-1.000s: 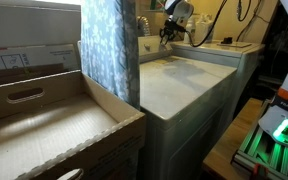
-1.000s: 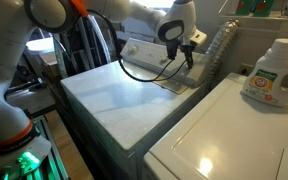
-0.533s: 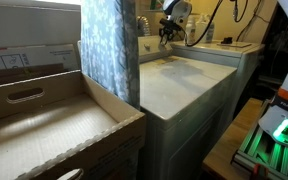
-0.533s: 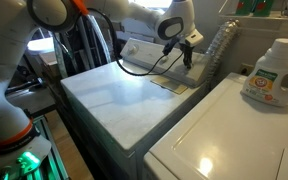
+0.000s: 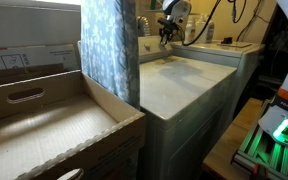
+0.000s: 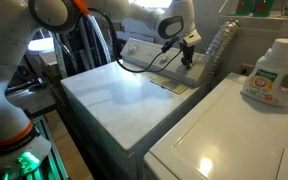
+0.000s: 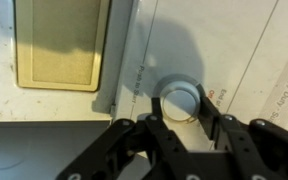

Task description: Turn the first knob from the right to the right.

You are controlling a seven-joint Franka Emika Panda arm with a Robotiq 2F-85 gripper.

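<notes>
Our gripper [image 7: 185, 118] has its jaws either side of the round white knob [image 7: 181, 100], which lies straight ahead between the fingertips on the washer's control panel [image 7: 254, 50], its axis pointing back along our wrist; whether the pads touch it we cannot tell.

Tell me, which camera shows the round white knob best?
The wrist view: the round white knob sits centred, face-on, framed by the black hand. In both exterior views the hand reaches the white control panel, and the knob cannot be made out there.
</notes>
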